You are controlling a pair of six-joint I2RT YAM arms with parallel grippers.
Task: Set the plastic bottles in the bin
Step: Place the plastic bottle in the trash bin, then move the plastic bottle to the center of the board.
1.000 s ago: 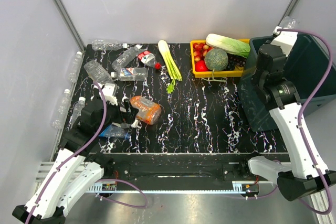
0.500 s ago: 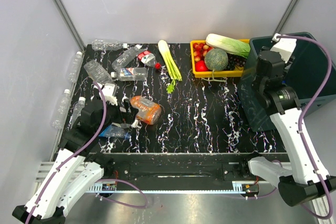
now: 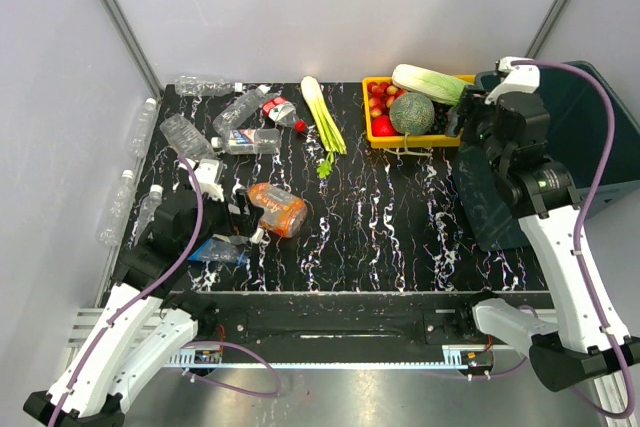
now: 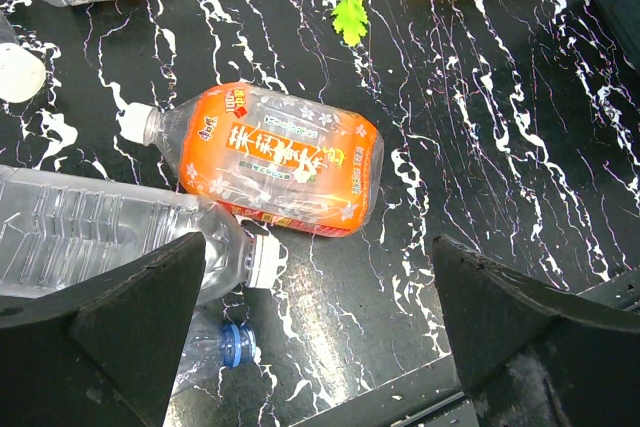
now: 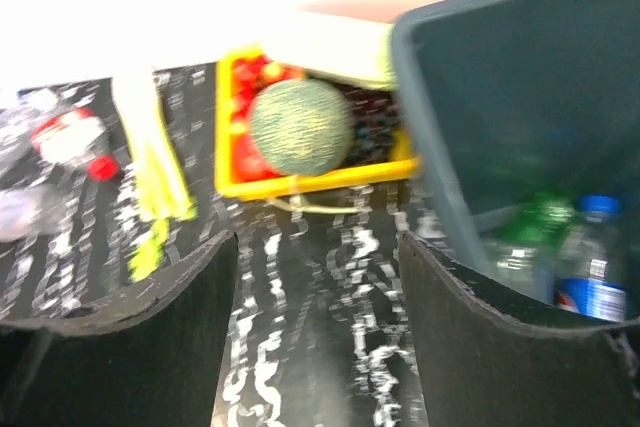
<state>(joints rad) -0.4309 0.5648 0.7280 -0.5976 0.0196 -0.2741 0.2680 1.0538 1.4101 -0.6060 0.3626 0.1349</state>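
An orange-labelled bottle [image 3: 278, 209] [image 4: 265, 157] lies on the black table just ahead of my left gripper [image 3: 222, 212] [image 4: 318, 277]. That gripper is open and well above the table. A clear bottle [image 4: 100, 242] lies by its left finger, and a blue-capped one [image 4: 215, 347] lies below that. Several more clear bottles [image 3: 240, 107] are scattered at the back left. My right gripper [image 3: 470, 112] [image 5: 315, 247] is open and empty, and hangs above the left rim of the bin [image 3: 590, 147] [image 5: 500, 97]. Inside the bin lie a green bottle [image 5: 530, 227] and a blue-capped bottle [image 5: 590, 267].
A yellow tray [image 3: 415, 140] with a melon [image 3: 411, 113], cabbage [image 3: 432, 85] and red vegetables stands just left of the bin. Celery [image 3: 322, 117] lies at the back middle. Two bottles [image 3: 118, 202] rest off the table's left edge against the wall.
My right gripper has opened wider and swung left from over the bin toward its left rim. The left arm has not moved.
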